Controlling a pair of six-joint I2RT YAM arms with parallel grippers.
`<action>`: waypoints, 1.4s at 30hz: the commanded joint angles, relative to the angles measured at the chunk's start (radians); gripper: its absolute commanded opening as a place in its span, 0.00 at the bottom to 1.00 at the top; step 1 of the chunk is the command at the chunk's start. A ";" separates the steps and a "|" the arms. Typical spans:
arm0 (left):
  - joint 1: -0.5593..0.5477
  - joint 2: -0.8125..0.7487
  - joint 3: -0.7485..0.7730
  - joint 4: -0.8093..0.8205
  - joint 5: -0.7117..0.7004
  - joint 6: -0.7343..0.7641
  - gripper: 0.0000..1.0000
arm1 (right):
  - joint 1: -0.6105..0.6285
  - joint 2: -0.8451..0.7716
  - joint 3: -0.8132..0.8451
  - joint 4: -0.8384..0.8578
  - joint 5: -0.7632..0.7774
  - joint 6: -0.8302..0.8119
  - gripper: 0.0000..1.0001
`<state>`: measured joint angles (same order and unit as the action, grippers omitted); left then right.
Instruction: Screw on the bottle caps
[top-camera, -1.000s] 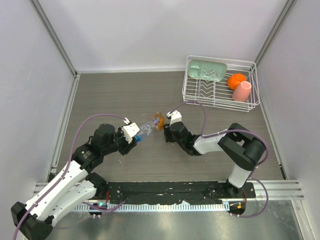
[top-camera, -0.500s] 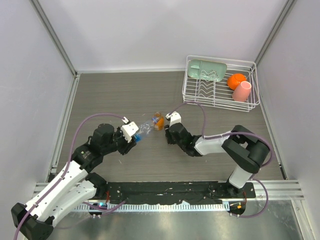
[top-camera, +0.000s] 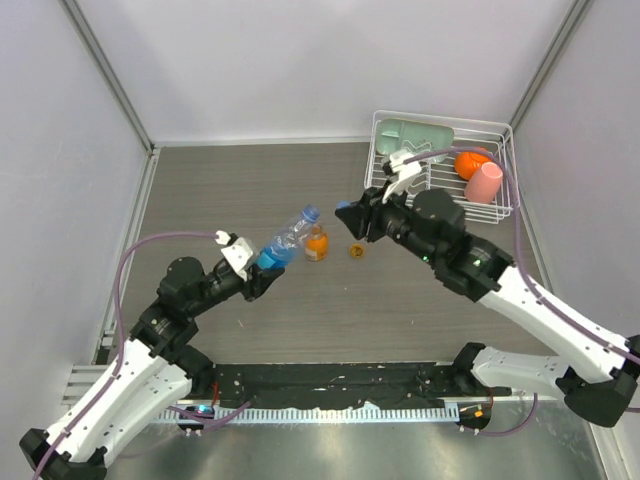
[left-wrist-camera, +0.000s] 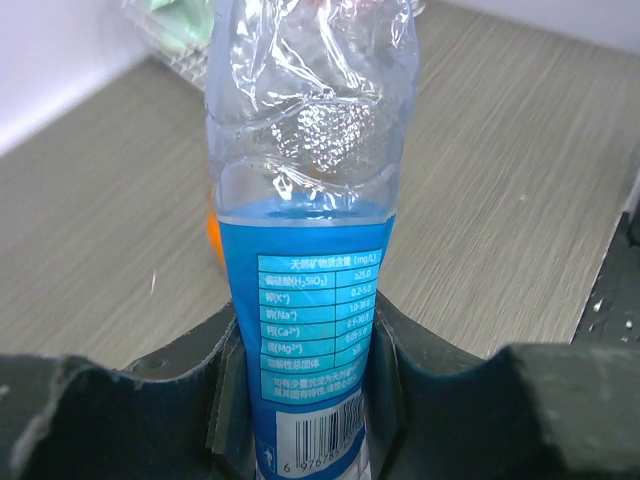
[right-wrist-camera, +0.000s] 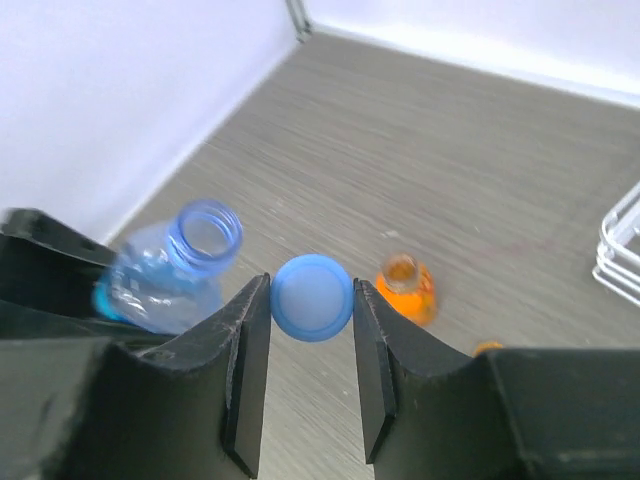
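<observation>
My left gripper (top-camera: 262, 272) is shut on the clear bottle with the blue label (top-camera: 286, 240), holding it off the table, tilted, open neck toward the upper right; the left wrist view shows the label (left-wrist-camera: 310, 310) clamped between my fingers. My right gripper (top-camera: 348, 212) is shut on the blue cap (right-wrist-camera: 312, 297), held in the air just right of the bottle's open neck (right-wrist-camera: 205, 232), apart from it. The squat orange bottle (top-camera: 317, 243) stands uncapped on the table (right-wrist-camera: 406, 288). The orange-amber cap (top-camera: 356, 249) lies on the table just right of it.
A white wire dish rack (top-camera: 440, 200) stands at the back right, holding a green tray (top-camera: 413, 139), an orange ball (top-camera: 470, 160) and a pink cup (top-camera: 484, 183). Grey walls bound the table on the left, back and right.
Both arms have risen off the table. The left lifted the clear bottle and tilted its neck up. The right came up holding the blue cap. The orange bottle and its cap stay on the table.
</observation>
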<state>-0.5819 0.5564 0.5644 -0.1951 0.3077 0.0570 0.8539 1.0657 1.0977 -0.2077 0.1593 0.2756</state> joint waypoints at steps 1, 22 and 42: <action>0.004 -0.012 -0.066 0.345 0.183 -0.043 0.00 | -0.041 -0.001 0.219 -0.217 -0.219 0.008 0.28; 0.004 0.185 -0.017 0.922 0.490 -0.333 0.00 | -0.056 0.201 0.898 -0.702 -0.521 -0.088 0.32; -0.003 0.165 -0.026 0.875 0.535 -0.345 0.00 | -0.055 0.227 0.947 -0.668 -0.656 -0.052 0.39</action>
<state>-0.5823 0.7353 0.5373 0.6460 0.8490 -0.2829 0.7982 1.2964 2.0068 -0.9115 -0.4519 0.2096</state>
